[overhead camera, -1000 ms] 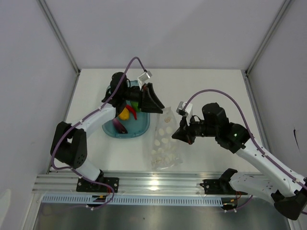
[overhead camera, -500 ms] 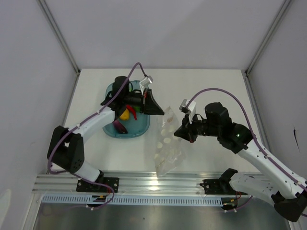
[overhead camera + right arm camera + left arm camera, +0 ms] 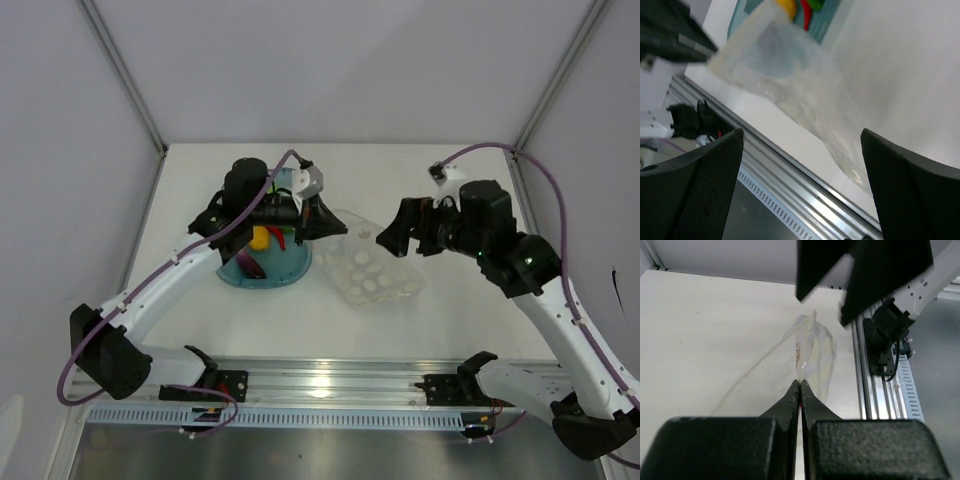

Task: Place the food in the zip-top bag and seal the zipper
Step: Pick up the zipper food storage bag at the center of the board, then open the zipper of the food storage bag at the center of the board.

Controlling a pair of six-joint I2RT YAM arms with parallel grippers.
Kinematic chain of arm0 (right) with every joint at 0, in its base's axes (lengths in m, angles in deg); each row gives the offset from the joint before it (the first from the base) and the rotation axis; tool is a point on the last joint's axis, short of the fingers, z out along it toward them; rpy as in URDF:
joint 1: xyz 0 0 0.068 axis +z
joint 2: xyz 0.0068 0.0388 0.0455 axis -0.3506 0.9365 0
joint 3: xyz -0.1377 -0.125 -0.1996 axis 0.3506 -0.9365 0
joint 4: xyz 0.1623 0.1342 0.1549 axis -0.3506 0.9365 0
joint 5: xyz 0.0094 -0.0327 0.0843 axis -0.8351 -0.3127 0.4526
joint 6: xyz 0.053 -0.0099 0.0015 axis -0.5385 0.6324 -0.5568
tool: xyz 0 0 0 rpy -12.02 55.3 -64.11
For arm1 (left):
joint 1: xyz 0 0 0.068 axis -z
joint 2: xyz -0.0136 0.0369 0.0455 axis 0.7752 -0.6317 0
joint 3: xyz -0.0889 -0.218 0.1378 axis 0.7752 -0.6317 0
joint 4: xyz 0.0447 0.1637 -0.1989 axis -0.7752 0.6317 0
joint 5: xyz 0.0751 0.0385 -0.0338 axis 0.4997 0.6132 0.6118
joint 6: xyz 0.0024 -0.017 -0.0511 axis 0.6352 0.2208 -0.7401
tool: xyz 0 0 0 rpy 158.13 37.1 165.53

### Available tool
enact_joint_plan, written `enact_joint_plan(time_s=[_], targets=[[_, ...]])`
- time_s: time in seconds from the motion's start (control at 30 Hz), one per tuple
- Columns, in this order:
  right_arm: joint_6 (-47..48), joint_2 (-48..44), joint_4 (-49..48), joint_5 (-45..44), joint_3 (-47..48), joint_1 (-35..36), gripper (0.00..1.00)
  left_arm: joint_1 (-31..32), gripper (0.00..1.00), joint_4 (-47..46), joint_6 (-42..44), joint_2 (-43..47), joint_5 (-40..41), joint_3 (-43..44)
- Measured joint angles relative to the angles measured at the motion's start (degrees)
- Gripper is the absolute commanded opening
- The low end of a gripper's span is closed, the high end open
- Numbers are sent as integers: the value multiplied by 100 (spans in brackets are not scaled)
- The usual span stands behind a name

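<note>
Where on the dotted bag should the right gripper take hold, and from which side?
Probably what looks like the zipper strip of the zip-top bag, beside where the left gripper pinches it. Approach from the robot's right with the open right gripper straddling that edge: it is held up off the table, while the rest hangs limp.

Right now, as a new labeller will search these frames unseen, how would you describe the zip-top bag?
On the white table, find the teal tub left of centre. Just right of it is the zip-top bag, one edge pinched in the left fingers. Unlike the tub, it is clear, crinkly and dotted white.
</note>
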Motion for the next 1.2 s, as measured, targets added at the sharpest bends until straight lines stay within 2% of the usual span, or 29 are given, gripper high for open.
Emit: enact_joint_plan(time_s=[0.13,0.23,0.37,0.43,0.53,0.77,1.2], targets=[[-343,332,710,-227,1134,-688,99,483,1,584,651,118,317,44],[-354,675,1008,-264,1781,-890,99,944,1,1078,1062,118,619,76],[-328,1029,1276,9,1954,-914,95,1392,1,1510,1410,118,920,79],[-275,1235,1397,179,1954,-905,88,1558,0,1663,1526,118,1082,79],[-142,1582,1606,372,2028,-752,81,1681,1,1814,1628,122,1228,76],[101,2118,1797,474,2223,109,70,1733,1,1910,1692,203,1379,74],[463,2315,2000,590,2358,680,68,1742,1,1969,1707,212,1368,76]])
